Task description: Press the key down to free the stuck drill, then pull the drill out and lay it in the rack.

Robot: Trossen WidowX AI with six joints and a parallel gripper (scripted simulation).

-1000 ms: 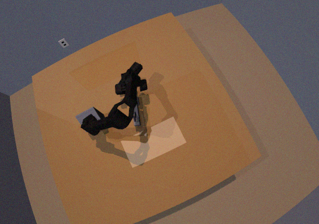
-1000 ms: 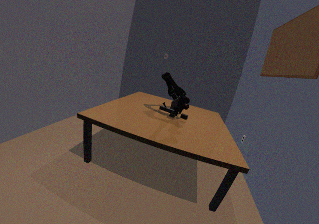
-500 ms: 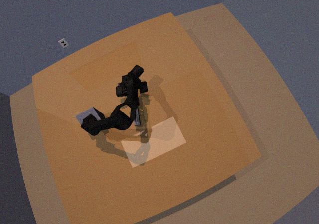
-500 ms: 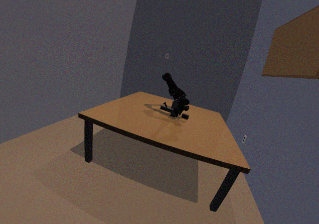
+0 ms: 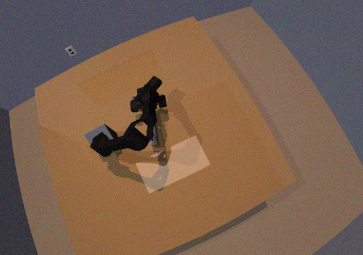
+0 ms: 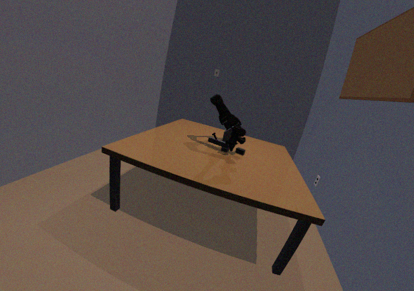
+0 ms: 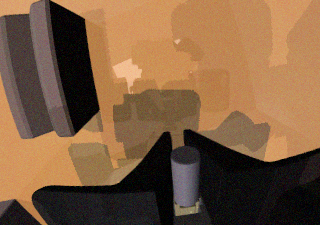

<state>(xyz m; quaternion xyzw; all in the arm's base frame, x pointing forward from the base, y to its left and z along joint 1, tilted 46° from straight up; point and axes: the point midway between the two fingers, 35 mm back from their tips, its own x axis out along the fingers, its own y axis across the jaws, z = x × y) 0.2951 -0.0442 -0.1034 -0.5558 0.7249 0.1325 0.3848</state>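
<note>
The drill (image 7: 185,177) shows in the wrist view as a short grey cylinder upright above a small yellowish collar, in a dark block. My gripper (image 7: 176,136) (image 6: 230,148) is shut on it, with a black finger on each side. The arm hides the drill in the top and exterior views. A long, low bar (image 5: 154,141) (image 6: 216,141) runs from under the gripper. A small T-shaped post (image 6: 214,135) rises near its far end; I cannot tell which part is the key. The rack (image 7: 51,80) (image 6: 240,151), with two parallel walls, stands apart from the drill's block.
The arm's base stands on a grey plate (image 5: 93,133) at the left of the wooden table (image 5: 219,147) (image 6: 187,154) in the top view. A bright light patch (image 5: 187,155) lies on the table near the bar's end. Arm shadows cross the surface.
</note>
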